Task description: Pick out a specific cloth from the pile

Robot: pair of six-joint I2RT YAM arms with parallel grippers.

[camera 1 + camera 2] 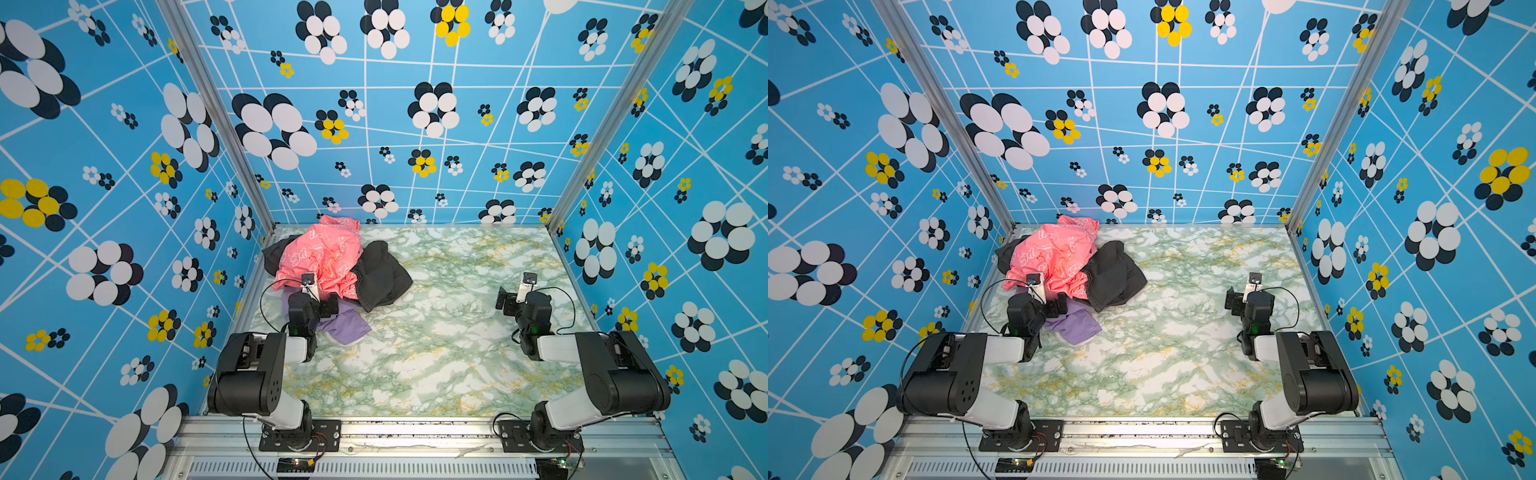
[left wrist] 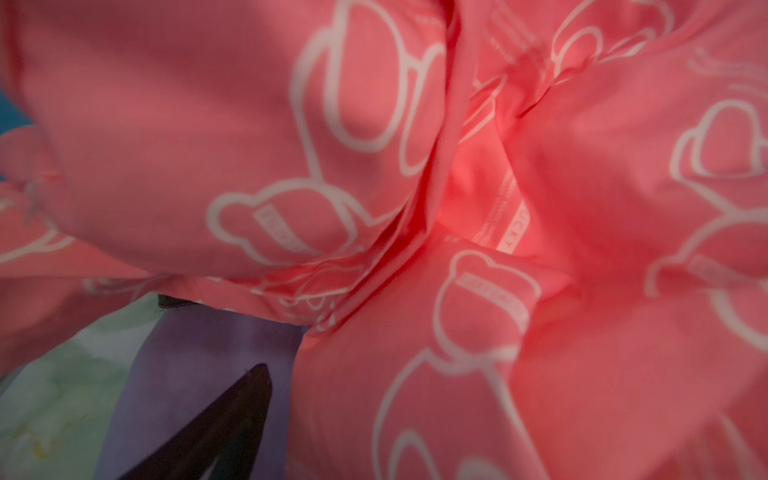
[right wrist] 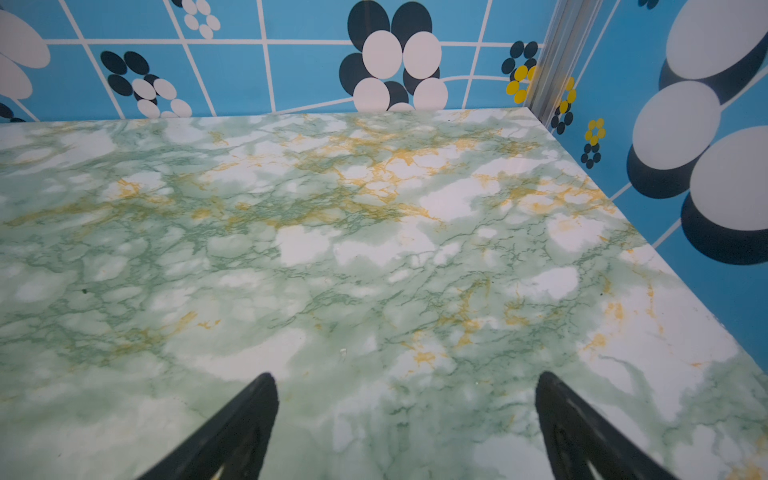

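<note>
The pile [image 1: 332,266] lies at the table's far left. In it a coral-pink cloth with white print [image 1: 320,253] lies over a black cloth [image 1: 382,274]. The lavender cloth [image 1: 349,328] [image 1: 1079,326] pokes out flat at the pile's near edge. My left gripper [image 1: 330,301] [image 1: 1059,305] is pushed in open where pink meets lavender. In the left wrist view one fingertip [image 2: 257,382] rests over the lavender cloth [image 2: 187,353]. The other fingertip is hidden behind a pink fold [image 2: 415,395], which fills the gap. My right gripper [image 1: 505,301] [image 3: 405,376] hovers open and empty at the right.
The green marbled table [image 1: 436,353] is boxed in by blue flowered walls on three sides, with metal corner posts [image 1: 216,116]. A metal rail [image 1: 415,428] with both arm bases runs along the near edge. The pile sits close against the left wall.
</note>
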